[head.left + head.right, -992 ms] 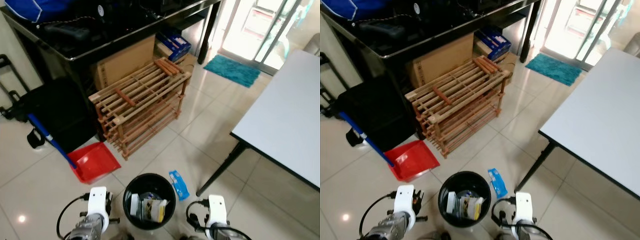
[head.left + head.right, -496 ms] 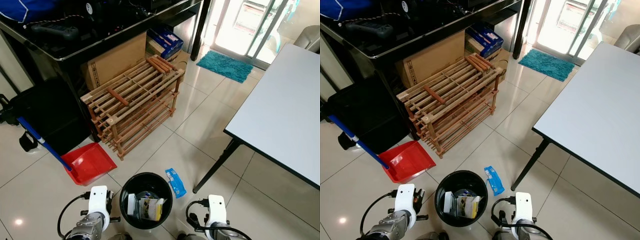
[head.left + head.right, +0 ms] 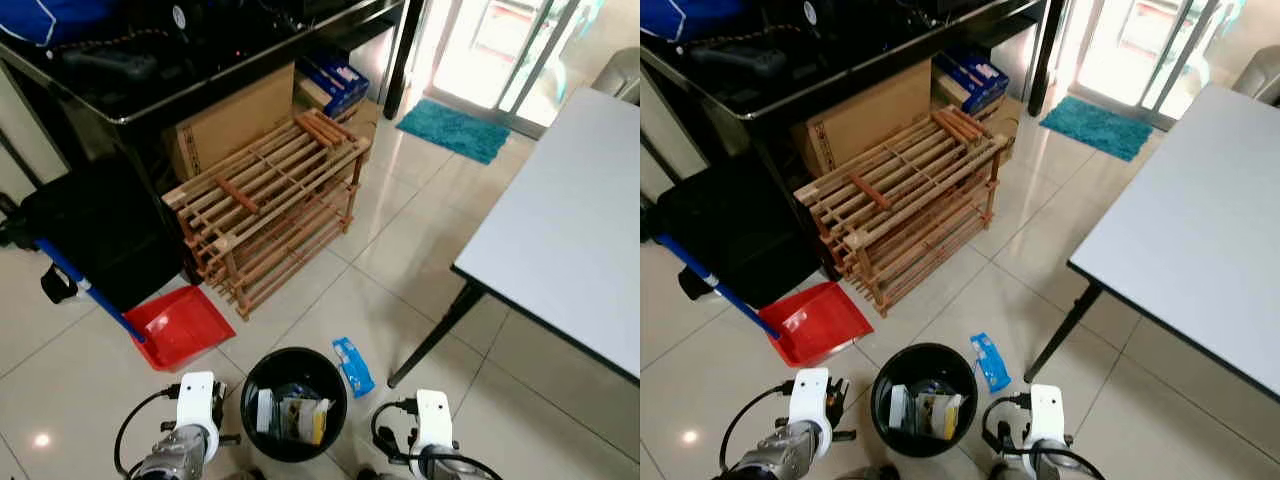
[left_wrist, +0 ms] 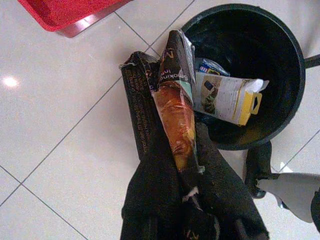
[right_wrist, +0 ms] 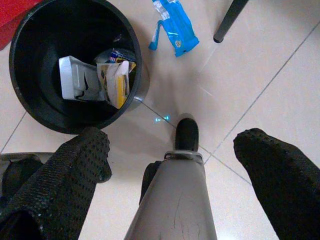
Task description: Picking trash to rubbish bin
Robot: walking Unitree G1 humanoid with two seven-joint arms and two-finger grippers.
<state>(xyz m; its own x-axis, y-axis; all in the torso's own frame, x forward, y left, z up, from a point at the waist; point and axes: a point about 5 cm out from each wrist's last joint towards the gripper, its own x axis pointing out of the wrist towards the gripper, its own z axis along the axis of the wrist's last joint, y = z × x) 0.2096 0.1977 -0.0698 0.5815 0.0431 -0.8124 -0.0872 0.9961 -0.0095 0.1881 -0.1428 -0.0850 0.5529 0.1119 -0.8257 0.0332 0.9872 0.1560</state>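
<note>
Basically unchanged: our left gripper (image 4: 182,170) still clamps the cigarette packet (image 4: 175,105) beside the black bin (image 3: 294,403); right gripper (image 5: 175,165) fingers apart; blue wrapper (image 3: 354,366) still on floor.

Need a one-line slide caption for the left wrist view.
Left gripper holding a cigarette packet beside the black bin.

Black bin (image 3: 293,402) on pale glossy floor tiles (image 3: 80,370), with white, grey and yellow packaging (image 5: 95,77) inside. Bright blue wrapper (image 3: 354,366) with white print just beside. Red dustpan (image 3: 183,324) on a blue handle (image 3: 85,287). Reddish-brown slatted wooden rack (image 3: 268,205). Plain brown cardboard box (image 3: 235,120); blue carton (image 3: 336,80). Teal mat (image 3: 458,130). Light grey bench (image 3: 570,235) on black legs. Black-and-orange printed packet (image 4: 175,105) in dotted black left end effector (image 4: 187,172). Same textured black on right end effector (image 5: 175,165) fingers (image 5: 75,165).
</note>
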